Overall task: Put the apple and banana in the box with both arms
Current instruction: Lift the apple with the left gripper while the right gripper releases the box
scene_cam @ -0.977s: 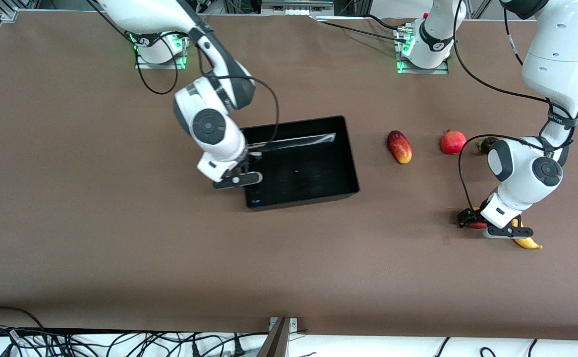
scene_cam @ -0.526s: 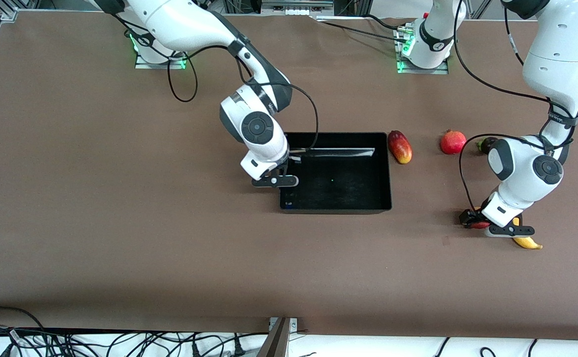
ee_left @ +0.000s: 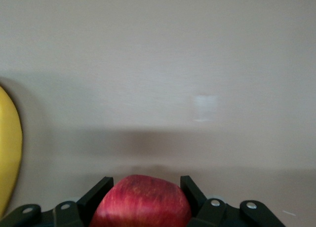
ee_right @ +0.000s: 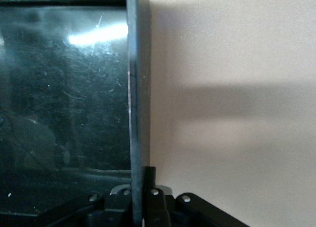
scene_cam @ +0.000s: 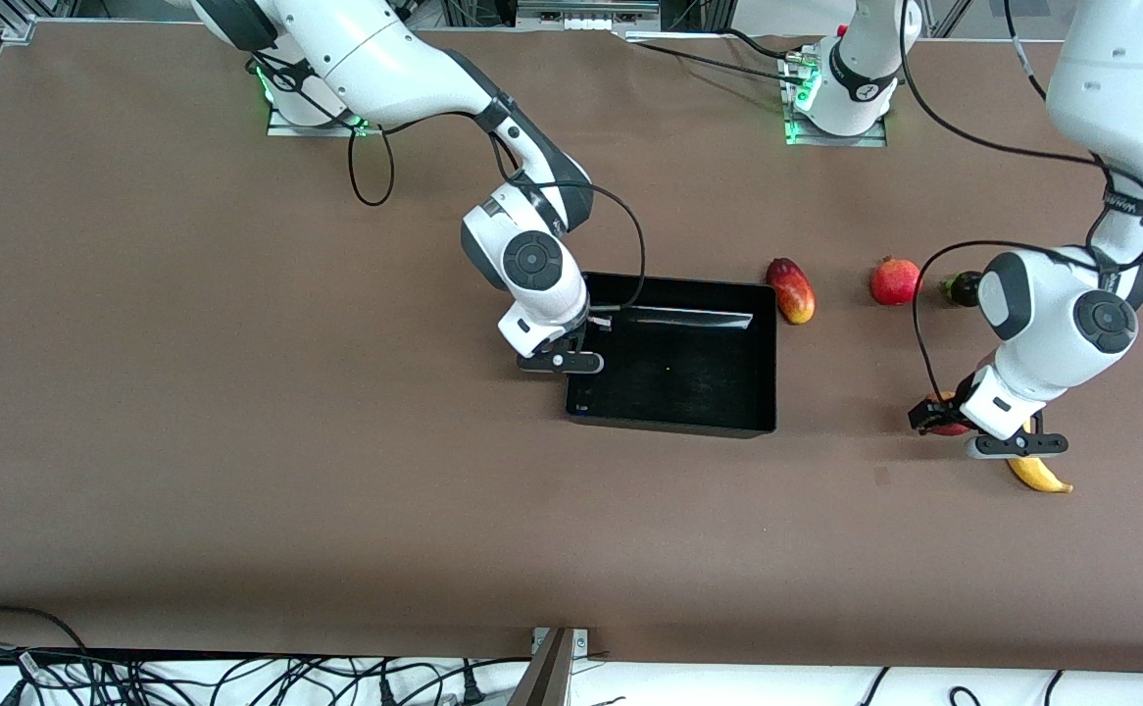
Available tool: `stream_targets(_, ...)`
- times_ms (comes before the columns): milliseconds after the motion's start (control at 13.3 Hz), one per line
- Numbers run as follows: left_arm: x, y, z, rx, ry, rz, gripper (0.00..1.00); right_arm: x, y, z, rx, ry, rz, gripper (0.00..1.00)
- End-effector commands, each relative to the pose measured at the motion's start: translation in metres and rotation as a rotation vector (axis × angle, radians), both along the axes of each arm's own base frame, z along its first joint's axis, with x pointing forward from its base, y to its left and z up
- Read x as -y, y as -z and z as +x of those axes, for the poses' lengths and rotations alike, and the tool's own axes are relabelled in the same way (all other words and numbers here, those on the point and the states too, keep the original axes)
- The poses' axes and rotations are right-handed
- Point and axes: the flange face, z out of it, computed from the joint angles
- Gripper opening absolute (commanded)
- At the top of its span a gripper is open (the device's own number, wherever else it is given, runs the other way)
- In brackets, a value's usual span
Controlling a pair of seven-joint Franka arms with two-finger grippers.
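Three cameras: one high overview, one on each of my wrists.

My front camera looks down from high across the table point(scene_cam: 238, 490), facing both bases along its top edge and taking in the whole surface. My left wrist camera sits very close behind the left hand point(ee_left: 143, 195), filled mostly by bare table, with the apple point(ee_left: 140, 202) at the bottom edge and a sliver of banana point(ee_left: 9, 148) at the left. My right wrist camera hugs the box point(ee_right: 138, 89) wall. Both spots also show in the overview.
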Motion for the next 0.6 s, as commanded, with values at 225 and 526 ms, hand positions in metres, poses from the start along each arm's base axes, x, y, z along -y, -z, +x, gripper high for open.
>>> stream_targets(225,0.169,-0.096,-0.042,-0.093,-0.139,-0.016,0.0,0.001,-0.025,0.014,0.047,0.0,0.003,1.0)
stream_targets(526,0.255,-0.1,-0.069,-0.119,-0.148,-0.036,0.0,0.068,-0.126,0.057,0.055,0.055,-0.038,1.0)
